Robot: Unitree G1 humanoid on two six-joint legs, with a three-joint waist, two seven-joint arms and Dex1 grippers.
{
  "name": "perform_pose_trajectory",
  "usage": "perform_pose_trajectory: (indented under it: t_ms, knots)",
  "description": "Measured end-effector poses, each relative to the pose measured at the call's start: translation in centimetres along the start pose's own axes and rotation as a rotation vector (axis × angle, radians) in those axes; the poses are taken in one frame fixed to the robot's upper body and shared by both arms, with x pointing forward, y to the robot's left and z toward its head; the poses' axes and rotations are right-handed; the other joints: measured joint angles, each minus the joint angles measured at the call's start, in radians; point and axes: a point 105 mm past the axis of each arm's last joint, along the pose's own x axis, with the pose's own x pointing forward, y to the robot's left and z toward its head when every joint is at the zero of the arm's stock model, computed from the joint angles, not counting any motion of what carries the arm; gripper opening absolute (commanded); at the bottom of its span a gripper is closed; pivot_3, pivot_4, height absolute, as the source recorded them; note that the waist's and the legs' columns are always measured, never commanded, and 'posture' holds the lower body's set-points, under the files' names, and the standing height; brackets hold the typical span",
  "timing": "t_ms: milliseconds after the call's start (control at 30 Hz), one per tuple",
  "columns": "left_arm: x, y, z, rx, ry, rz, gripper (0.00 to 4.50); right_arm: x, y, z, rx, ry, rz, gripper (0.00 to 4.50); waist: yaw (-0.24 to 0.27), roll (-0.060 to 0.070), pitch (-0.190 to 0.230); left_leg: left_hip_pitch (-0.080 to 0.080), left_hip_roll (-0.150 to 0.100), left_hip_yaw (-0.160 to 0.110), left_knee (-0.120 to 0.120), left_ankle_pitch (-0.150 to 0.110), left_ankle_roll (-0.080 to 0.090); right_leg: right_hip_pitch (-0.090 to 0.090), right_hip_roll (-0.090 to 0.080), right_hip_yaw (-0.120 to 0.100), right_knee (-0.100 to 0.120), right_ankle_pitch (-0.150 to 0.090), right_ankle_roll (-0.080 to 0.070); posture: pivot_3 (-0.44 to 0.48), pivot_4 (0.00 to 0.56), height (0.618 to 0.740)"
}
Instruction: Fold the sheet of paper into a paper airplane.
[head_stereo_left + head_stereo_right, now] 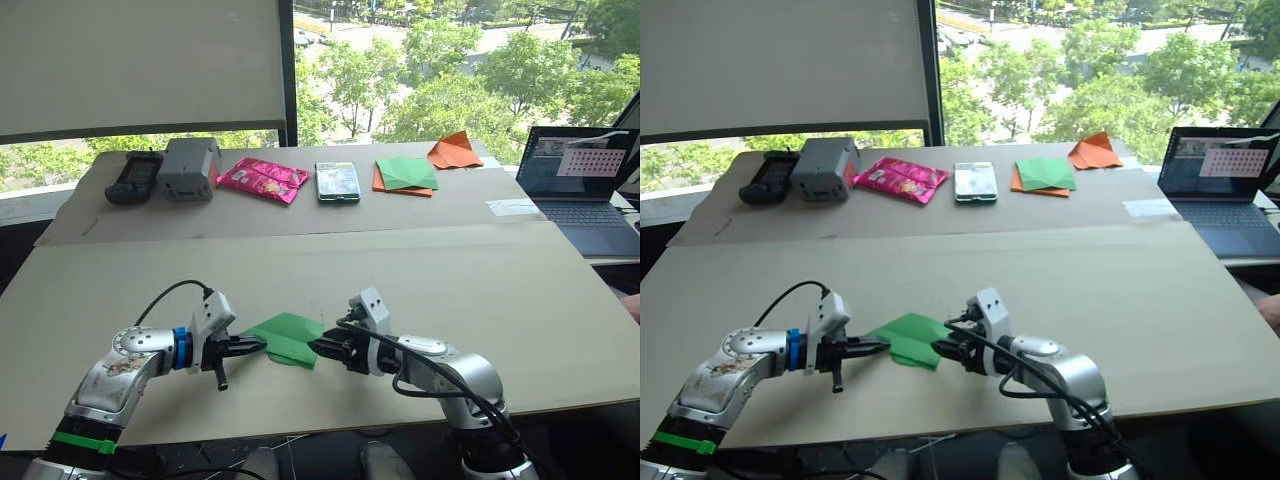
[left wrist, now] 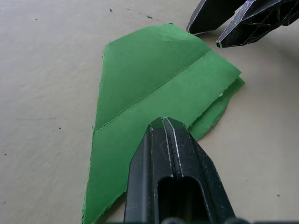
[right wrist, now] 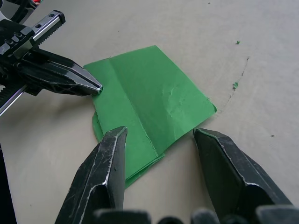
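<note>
Reaching inward from both sides, the left gripper, fingers pressed together, touches the paper, while the right gripper stands part open at its opposite edge; beige table, window behind.

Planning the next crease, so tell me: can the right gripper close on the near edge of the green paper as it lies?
Probably yes. The right gripper is open, its fingers astride the edge of the sheet of paper, nothing between them. The left gripper, shut, touches the opposite edge.

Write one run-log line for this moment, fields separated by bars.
folded bright green paper sheet flat on table | left gripper shut, tips on sheet | right gripper open at opposite edge
</note>
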Motion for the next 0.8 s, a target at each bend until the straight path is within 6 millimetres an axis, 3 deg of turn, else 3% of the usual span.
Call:
perform_pose_trajectory:
  t_ms: [400,433,633,800]
  knots:
    - [-0.21,-0.04,-0.13,0.006,0.015,0.001,0.0,0.81,0.12,0.46,0.056,-0.036,0.009,2.55,0.0,0.0,0.0,-0.001,0.0,0.0,0.0,0.0,0.0,-0.001,0.0,0.0,0.0,0.0,0.0,0.0,0.15,0.732]
    - [-0.26,-0.02,-0.17,0.007,0.018,0.002,0.0,0.8,0.09,0.47,0.057,-0.036,0.007,2.04,0.0,0.0,0.0,-0.001,0.0,0.0,0.0,0.0,0.0,-0.001,0.0,0.0,0.0,0.0,0.0,0.0,0.15,0.732]
    - [-0.24,-0.07,-0.28,0.009,0.026,-0.002,0.0,0.78,0.0,0.57,0.053,-0.043,0.0,0.02,0.0,0.0,0.0,-0.001,0.0,0.0,0.0,0.0,0.0,-0.001,0.0,0.0,0.0,0.0,0.0,0.0,0.15,0.732]
    - [-0.24,-0.09,-0.34,0.011,0.031,-0.004,0.0,0.75,-0.01,0.75,0.046,-0.055,0.001,0.02,0.0,0.0,0.0,-0.001,0.0,0.0,0.0,0.0,0.0,-0.001,0.0,0.0,0.0,0.0,0.0,0.0,0.15,0.732]
